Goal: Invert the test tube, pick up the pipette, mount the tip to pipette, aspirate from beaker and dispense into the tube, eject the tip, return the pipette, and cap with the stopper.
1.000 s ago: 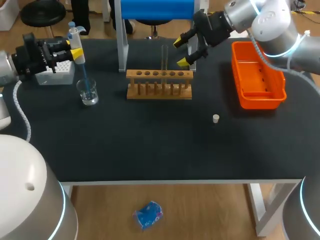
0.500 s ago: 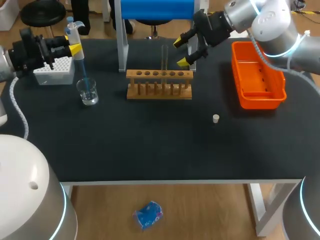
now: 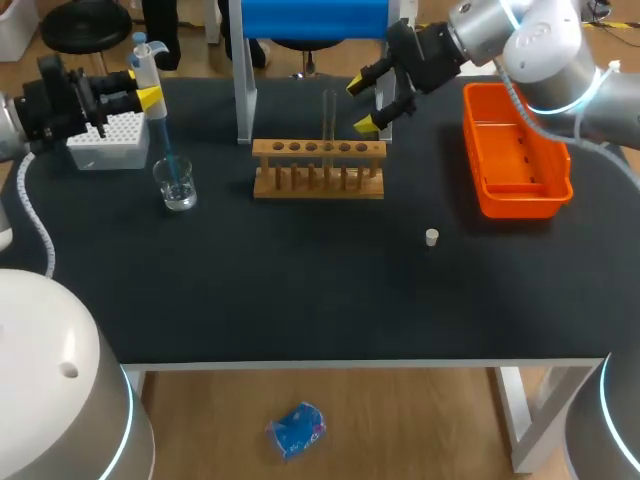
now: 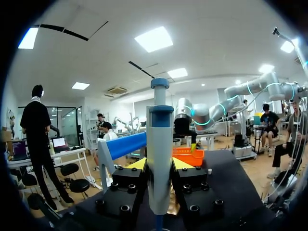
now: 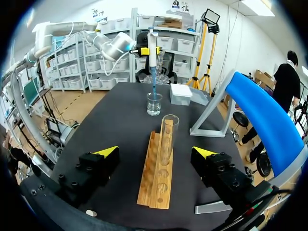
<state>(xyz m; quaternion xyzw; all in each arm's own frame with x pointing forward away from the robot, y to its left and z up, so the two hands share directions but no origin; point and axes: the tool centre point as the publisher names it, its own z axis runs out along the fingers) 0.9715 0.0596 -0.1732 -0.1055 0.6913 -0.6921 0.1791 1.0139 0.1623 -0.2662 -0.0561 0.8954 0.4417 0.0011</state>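
My left gripper (image 3: 143, 95) is shut on the white and blue pipette (image 3: 150, 80), holding it upright; in the left wrist view the pipette (image 4: 160, 159) stands between the yellow tips of that gripper (image 4: 160, 166). Its blue tip reaches down into the glass beaker (image 3: 177, 186). The test tube (image 3: 329, 118) stands upright in the wooden rack (image 3: 318, 170). My right gripper (image 3: 363, 103) is open just behind the rack, beside the tube; the tube (image 5: 168, 137) rises between and ahead of the right gripper's (image 5: 155, 153) spread fingers, untouched. A small white stopper (image 3: 431, 237) lies on the mat.
A white tip box (image 3: 108, 140) sits behind the beaker, under my left arm. An orange tray (image 3: 515, 150) stands at the right. A white stand with a blue top (image 3: 243, 80) rises behind the rack's left end.
My left gripper has lifted the pipette a little, up and back toward the far left, with the tip still over the beaker. The right arm has not moved.
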